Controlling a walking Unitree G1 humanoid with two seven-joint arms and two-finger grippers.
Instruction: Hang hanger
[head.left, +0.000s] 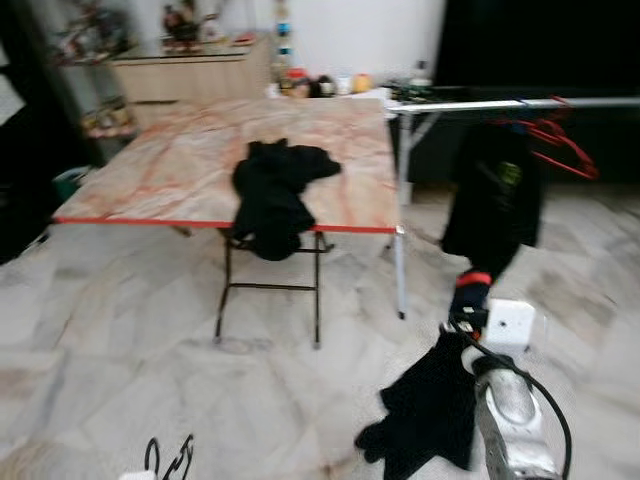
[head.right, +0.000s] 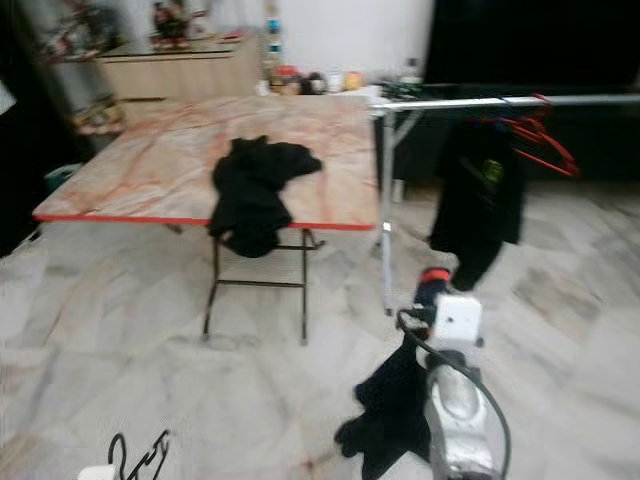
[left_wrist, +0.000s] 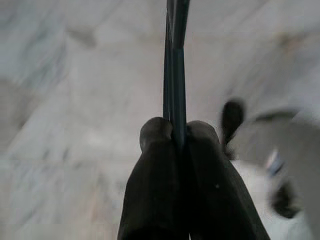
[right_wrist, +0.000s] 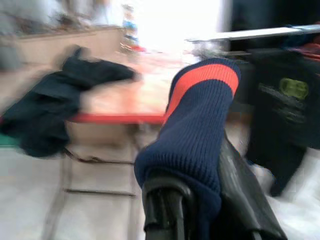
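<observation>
Down by the camera, the left gripper (left_wrist: 172, 137) is pinched tight on a black hanger (head.left: 170, 458), held low over the floor. Right gripper (head.left: 468, 300) grips a dark garment by its navy cuff. Rail (head.left: 500, 104) sits ahead-right, running crosswise, open floor between.
</observation>
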